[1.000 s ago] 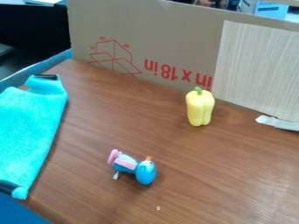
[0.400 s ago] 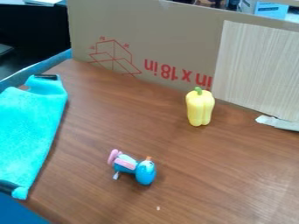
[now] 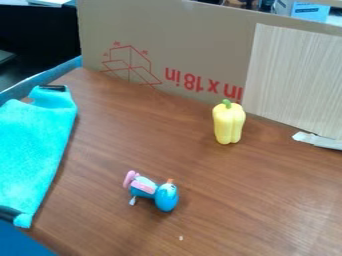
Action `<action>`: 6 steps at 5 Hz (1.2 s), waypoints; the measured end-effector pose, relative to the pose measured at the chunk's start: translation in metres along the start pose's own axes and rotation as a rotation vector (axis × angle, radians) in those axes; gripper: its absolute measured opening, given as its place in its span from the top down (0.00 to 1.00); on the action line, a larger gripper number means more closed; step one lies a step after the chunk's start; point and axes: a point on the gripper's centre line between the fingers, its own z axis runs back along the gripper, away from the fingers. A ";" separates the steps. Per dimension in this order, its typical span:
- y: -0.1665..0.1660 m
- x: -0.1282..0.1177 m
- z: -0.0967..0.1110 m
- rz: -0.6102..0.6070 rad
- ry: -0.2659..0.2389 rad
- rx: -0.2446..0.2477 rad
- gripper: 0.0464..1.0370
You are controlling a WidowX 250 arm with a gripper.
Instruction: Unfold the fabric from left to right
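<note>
Turquoise fabric (image 3: 32,150) along left side of surface (image 3: 133,135), cut off by view's left edge; dark strip (image 3: 52,88) at upper end, second dark strip (image 3: 9,213) at lower end. Gripper: state cannot be told. Blue-and-pink toy (image 3: 153,191) right of fabric, well apart. Yellow pepper (image 3: 228,124) upright, green stem uppermost, near cardboard panel (image 3: 167,40).
</note>
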 end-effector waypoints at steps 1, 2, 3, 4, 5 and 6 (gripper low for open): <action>0.000 0.000 0.000 0.014 0.001 -0.001 0.04; -0.001 0.001 0.003 0.024 0.001 -0.005 0.04; 0.000 0.002 -0.007 0.031 0.015 -0.007 0.04; -0.004 0.004 -0.013 0.023 0.027 -0.005 0.04; -0.008 0.000 -0.024 0.030 0.046 -0.013 0.04; -0.016 -0.002 -0.027 0.021 0.056 -0.023 0.04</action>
